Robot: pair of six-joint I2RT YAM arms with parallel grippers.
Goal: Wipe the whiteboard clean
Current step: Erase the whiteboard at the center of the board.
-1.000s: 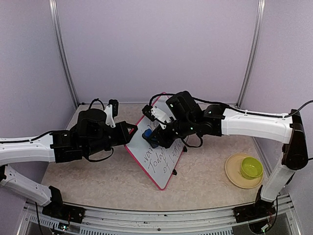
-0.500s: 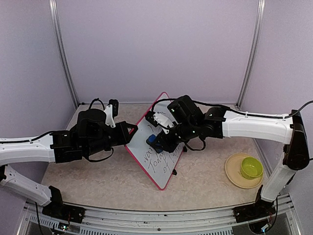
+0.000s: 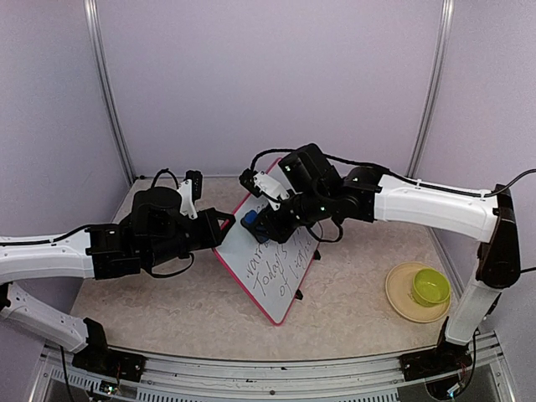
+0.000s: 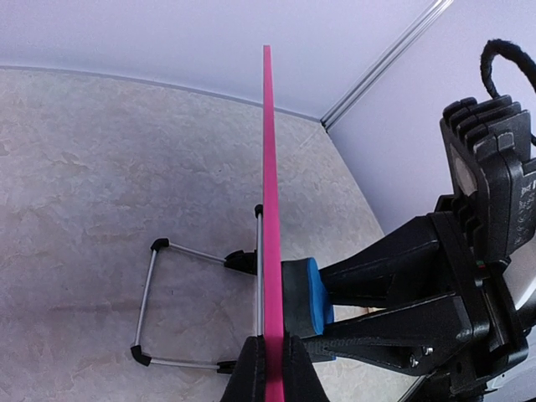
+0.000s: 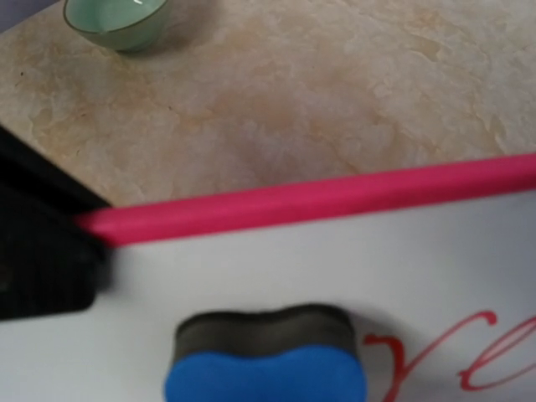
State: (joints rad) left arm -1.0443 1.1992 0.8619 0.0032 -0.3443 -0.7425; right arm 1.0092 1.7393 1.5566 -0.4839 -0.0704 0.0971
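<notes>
The whiteboard (image 3: pixel 272 280) stands tilted on the table, white with a pink rim (image 4: pixel 270 184) and dark handwriting on its lower part. My left gripper (image 4: pixel 269 362) is shut on the rim at the board's left edge (image 3: pixel 223 228). A blue eraser (image 3: pixel 249 221) with a dark felt face presses flat on the board's far part (image 5: pixel 335 251). My right gripper (image 3: pixel 265 224) is shut on it. The eraser (image 4: pixel 308 295) sits just right of the rim, its felt against the board. From the right wrist the eraser (image 5: pixel 264 360) lies beside a red stroke of writing (image 5: pixel 473 356); my fingers are out of that view.
A green bowl (image 3: pixel 430 287) sits on a yellow plate (image 3: pixel 404 303) at the right of the table; another bowl (image 5: pixel 117 15) shows beyond the board. The board's wire stand (image 4: pixel 155 306) rests on the table behind it. Walls close in the back and sides.
My right gripper slid the eraser down the board, then back up toward its far left corner. The left gripper and the board stayed put.
</notes>
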